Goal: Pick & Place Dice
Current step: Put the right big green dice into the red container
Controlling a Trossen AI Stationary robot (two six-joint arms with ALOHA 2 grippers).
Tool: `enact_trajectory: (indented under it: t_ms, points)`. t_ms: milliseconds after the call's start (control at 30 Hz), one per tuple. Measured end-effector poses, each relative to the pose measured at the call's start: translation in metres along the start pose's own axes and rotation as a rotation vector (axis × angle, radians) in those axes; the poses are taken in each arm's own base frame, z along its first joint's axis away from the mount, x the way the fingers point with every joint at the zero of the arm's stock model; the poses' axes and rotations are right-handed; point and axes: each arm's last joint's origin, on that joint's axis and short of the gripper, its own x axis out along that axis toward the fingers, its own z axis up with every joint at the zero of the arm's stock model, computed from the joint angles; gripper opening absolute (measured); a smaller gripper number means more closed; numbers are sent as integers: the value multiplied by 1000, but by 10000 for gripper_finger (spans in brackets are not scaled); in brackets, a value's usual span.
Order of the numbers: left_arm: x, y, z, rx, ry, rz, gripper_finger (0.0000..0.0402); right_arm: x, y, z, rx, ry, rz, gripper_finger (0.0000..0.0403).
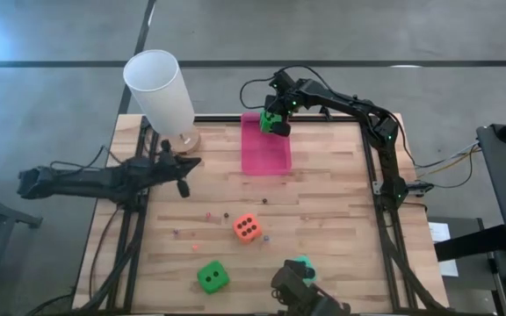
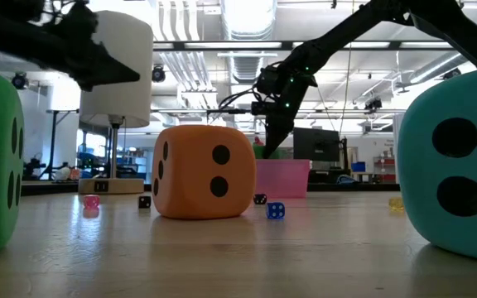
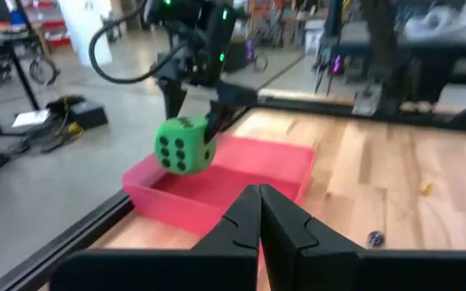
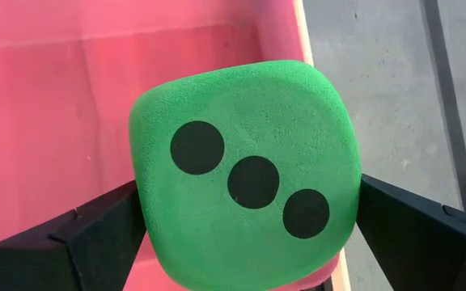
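— Where are the four dice?

— One bright green die [image 1: 273,120], three dark pips in a diagonal on one face, is gripped in the right hand [image 1: 275,122] above the pink tray [image 1: 265,158]. The orange-red die [image 1: 246,227], second green die [image 1: 212,276] and teal die [image 1: 303,265] sit apart on the bench [image 1: 323,202].

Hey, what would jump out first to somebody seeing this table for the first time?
The right gripper holds a green die above the pink tray at the table's far edge. Nearer lie an orange die, another green die and a teal die.
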Motion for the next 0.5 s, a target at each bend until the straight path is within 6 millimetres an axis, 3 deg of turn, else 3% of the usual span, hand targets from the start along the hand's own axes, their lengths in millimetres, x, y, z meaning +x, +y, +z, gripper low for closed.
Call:
enact_trajectory:
  t_ms: [500]
  points:
    - [73, -27, 39, 102, 181, 102, 6, 0, 4, -7, -47, 73, 46, 400]
